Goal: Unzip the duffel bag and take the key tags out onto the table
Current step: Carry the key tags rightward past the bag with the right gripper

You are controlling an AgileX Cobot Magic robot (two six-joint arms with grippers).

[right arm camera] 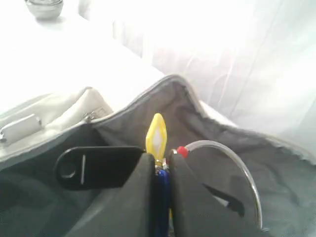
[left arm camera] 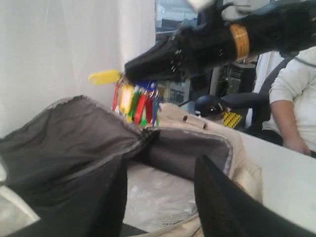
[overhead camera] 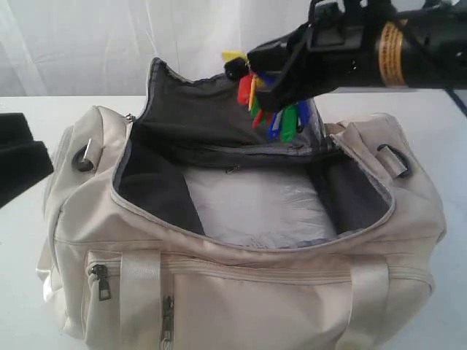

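**Table** (overhead camera: 22, 262): white, with bare surface showing on both sides of the bag. No tags lie on it yet.

**Bag** (overhead camera: 248, 292): stands in the middle of the table and is fully unzipped. Its grey-lined flap (overhead camera: 190, 109) stands up at the far side. Pale crinkled packing (overhead camera: 255, 204) lies in the bottom. The unzipping part appears done.

**Right gripper** (overhead camera: 244, 67): reaches in from the right, above the rear of the opening. The jaws are pinched tight on the top of the tag bunch. The right wrist view shows the fingers (right arm camera: 140, 197) pressed together with a yellow tag sticking out between them.

**Left gripper** (left arm camera: 160, 170): is moving high at the bag's left end. Its jaws are partly open and hold nothing.

**Key tags** (overhead camera: 270, 106): hang free below the right gripper, just in front of the flap. They are over the open bag and clear of the packing.

**Assessment:** the step in hand is carrying the bunch out to the table.
- The hold is at the top only, so the tags can swing. Travel should be slow.
- Raise the bunch until the lowest tags clear the rim and flap before moving sideways. The zipper edges are likely snag points.
- Go toward the bare table on the right, the shorter way out.
- Lower the tags until they rest on the surface, then open the jaws. A drop could scatter them or bounce them back against the bag.
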